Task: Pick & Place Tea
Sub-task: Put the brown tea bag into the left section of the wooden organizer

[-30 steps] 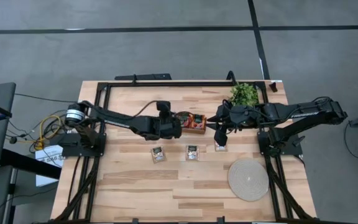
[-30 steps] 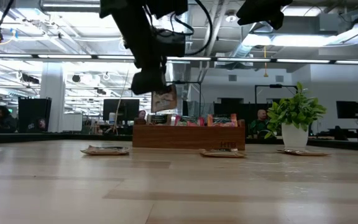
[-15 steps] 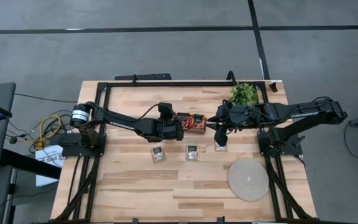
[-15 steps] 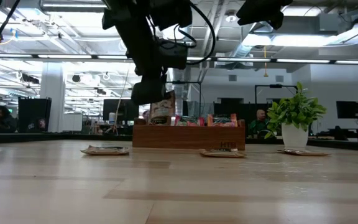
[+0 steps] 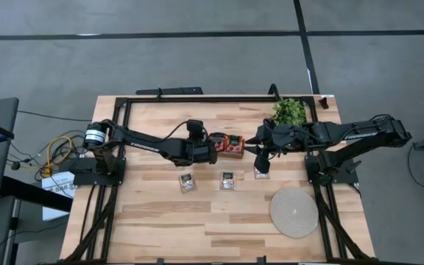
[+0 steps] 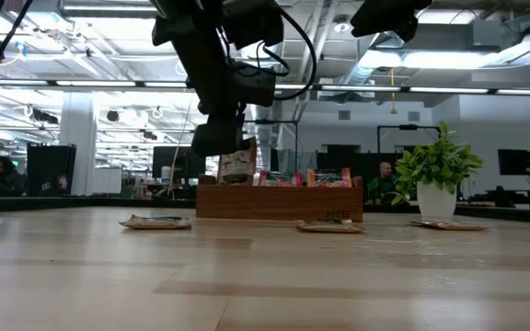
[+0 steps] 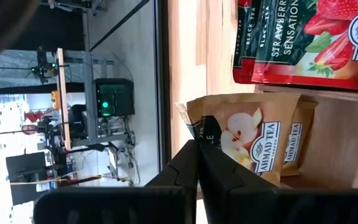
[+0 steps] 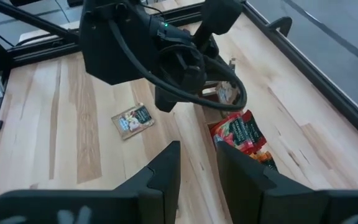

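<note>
A pale beige tea sachet [image 6: 237, 167] hangs under my left gripper [image 5: 213, 149], which is shut on it at the left end of a low wooden box [image 6: 279, 202]. The box holds red sachets [image 7: 303, 37]. Three more sachets lie flat on the table in front of the box [image 5: 188, 182] [image 5: 227, 180] [image 5: 261, 174]. My right gripper [image 5: 260, 156] hovers open above the rightmost one, touching nothing. Its wrist view shows its fingers [image 8: 163, 171] apart over bare wood. My left gripper pinches the beige sachet between its two shut fingers at one edge [image 7: 213, 140], coming from above at a slant. The sachet hangs upright below the fingers, its lower part at the box's left end; whether it rests on the box bottom I cannot tell.
A green plant in a white pot [image 5: 289, 110] stands by the table's far right corner, close behind my right arm. A round woven mat [image 5: 294, 212] lies near the right front. A black frame rail [image 5: 197, 98] runs along the far edge. Open wood lies toward the near edge.
My left gripper has stayed over the box's left end, and lowered, carrying the beige sachet along. The sachet hung clear above the box rim a second ago and now reaches down to it. My right arm has kept still.
</note>
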